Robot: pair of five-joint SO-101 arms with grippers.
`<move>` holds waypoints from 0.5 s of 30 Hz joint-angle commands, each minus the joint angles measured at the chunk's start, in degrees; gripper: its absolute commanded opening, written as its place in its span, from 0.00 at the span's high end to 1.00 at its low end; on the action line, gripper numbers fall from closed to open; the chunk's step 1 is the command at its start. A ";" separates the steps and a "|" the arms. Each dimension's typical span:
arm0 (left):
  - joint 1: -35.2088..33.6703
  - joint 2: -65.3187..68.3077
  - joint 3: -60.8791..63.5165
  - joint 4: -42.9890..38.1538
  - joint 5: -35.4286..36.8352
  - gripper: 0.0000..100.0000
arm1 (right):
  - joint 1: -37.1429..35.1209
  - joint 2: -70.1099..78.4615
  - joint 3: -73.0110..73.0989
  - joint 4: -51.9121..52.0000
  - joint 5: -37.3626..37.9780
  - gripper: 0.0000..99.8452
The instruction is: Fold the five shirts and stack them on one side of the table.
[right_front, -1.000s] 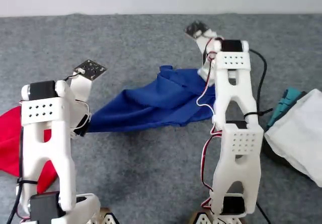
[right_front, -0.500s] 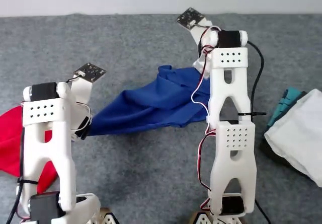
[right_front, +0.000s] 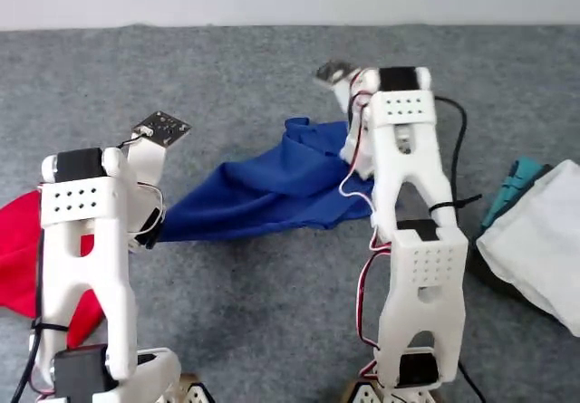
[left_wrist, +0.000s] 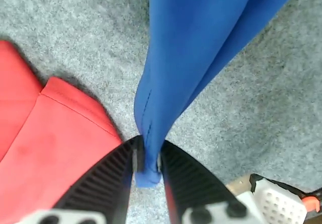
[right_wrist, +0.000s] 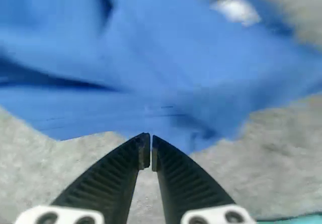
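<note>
**Blue shirt held by one hem**

Your left gripper pinches its left hem, mid-table. Your right gripper, closed and apparently empty, hangs over the right edge. Pull now and the bunched cloth may slip free.

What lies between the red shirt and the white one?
The blue shirt, stretched across the grey mat, then a teal cloth; the high view shows it.

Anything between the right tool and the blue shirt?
Nothing visible. The right tool sits shut just off the edge of the blue shirt, with bare table under its tips. The left tool pinches the shirt's other end.
</note>
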 commanded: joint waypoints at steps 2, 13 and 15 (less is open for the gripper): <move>0.09 -2.20 -0.13 -0.79 0.62 0.99 | -1.63 -1.27 1.67 -3.47 -0.44 0.97; 0.09 -2.55 3.21 -0.70 0.62 0.99 | -0.13 3.12 -3.43 -25.98 0.00 0.97; -0.09 -2.55 3.91 -0.70 0.62 0.99 | -0.13 2.95 -3.52 -24.48 0.00 0.97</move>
